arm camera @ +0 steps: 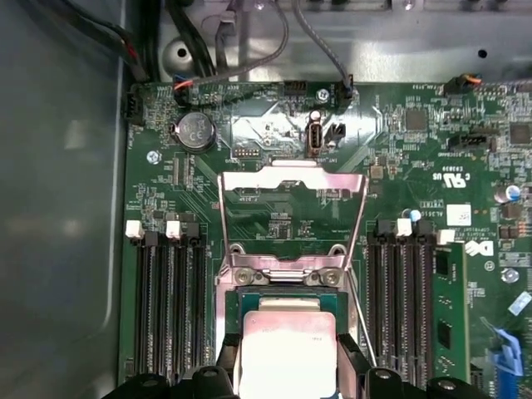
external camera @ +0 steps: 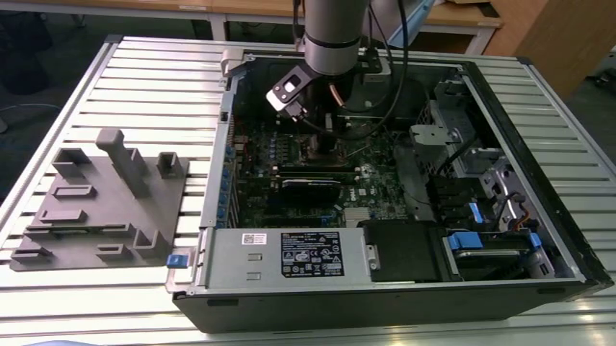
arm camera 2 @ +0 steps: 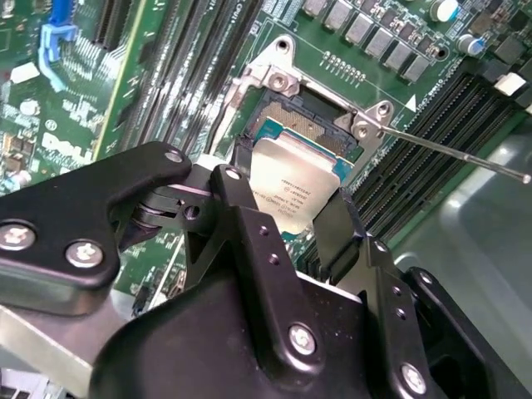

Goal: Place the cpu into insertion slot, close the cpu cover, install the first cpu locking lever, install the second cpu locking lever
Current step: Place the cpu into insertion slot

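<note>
Gripper (arm camera 2: 288,198), pointing down, clasps cpu (arm camera: 287,349) over insertion slot (arm camera 2: 303,125).

Black fingers (arm camera 2: 249,237) swallow the near edge of the cpu (arm camera 2: 293,179) in the second wrist view. The first wrist view's edge crops it too; seated or not, can't tell

I'm looking at a robotics lab or workshop. An opened computer tower (external camera: 385,306) lies on a slatted aluminium bench (external camera: 154,79), beside a grey fixture block (external camera: 97,209), with wooden desks (external camera: 462,16) behind.
</note>
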